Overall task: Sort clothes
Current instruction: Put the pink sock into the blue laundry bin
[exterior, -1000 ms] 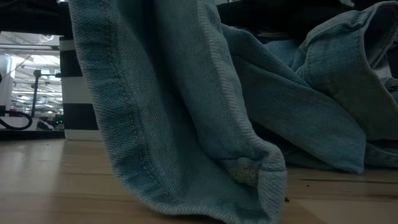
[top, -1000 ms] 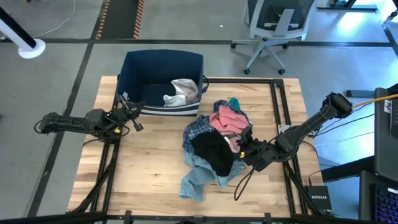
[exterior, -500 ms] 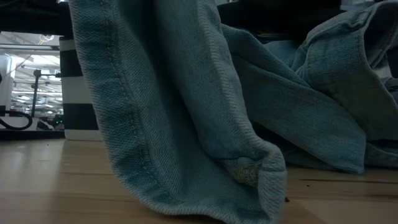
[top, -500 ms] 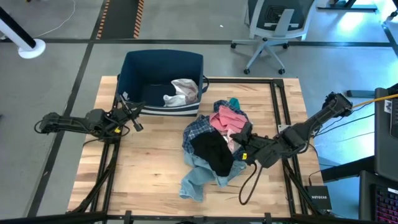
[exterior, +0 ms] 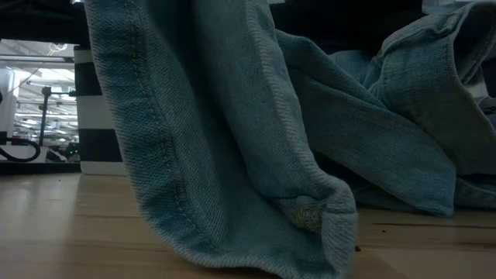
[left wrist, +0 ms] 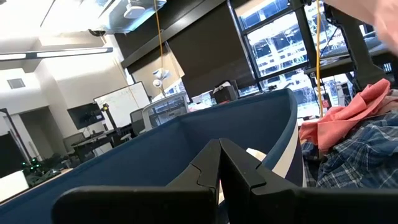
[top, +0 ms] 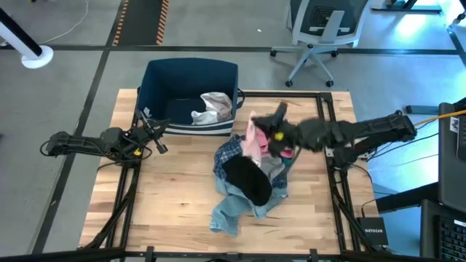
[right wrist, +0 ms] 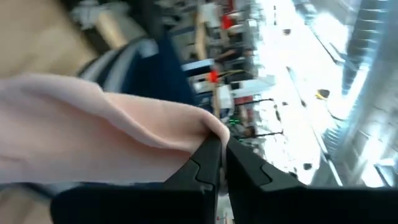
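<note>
My wooden bench [top: 167,196] carries a navy bin [top: 191,91] at its far edge and a heap of clothes [top: 247,178] near centre, jeans [top: 229,211] lowest.

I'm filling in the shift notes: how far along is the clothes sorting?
Done: a white shirt lies in the bin. In hand: the right gripper is shut on the pink top, lifted over the pile. Left: clothes including a salmon-pink piece, the plaid shirt, black piece and jeans. The left gripper waits shut beside the bin.

Navy bin [top: 164,76] with white lower band at table's [top: 167,204] far-left corner. Office chair [top: 320,33] on floor beyond far edge. White lamp base [top: 36,56] off far-left. Whiteboard [left wrist: 121,102] in room behind.
</note>
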Available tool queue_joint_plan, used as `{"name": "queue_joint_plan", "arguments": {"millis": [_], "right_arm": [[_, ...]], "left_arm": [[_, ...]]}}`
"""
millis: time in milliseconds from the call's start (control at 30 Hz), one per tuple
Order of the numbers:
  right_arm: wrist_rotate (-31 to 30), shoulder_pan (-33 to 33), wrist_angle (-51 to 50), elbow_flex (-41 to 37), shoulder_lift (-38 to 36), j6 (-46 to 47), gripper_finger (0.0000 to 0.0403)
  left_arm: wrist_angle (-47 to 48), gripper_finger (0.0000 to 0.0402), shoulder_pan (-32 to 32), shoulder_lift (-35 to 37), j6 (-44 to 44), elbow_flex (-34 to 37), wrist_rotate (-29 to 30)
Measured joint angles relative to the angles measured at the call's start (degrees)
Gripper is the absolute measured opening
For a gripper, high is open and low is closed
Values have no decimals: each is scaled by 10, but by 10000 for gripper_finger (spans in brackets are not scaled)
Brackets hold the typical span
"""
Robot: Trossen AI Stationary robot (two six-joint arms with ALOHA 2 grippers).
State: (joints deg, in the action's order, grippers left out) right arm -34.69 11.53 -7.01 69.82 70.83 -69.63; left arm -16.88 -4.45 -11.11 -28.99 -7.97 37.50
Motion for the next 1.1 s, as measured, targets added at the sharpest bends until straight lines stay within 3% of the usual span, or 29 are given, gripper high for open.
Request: {"name": "queue_joint_plan", "arguments": {"millis": [333,700,867,1100], "right_arm": [[203,-184,235,0,29,-29,28],[305,-299,545,19,145,-10,28],[357,-311,524,109,211,79,28],[364,-311,305,226,285,90,28]], "left_arm": [[0,1,0,0,0,0,0],[0,1,0,0,0,0,0],[0,1,0,0,0,0,0],[0,1,0,0,0,0,0]]}}
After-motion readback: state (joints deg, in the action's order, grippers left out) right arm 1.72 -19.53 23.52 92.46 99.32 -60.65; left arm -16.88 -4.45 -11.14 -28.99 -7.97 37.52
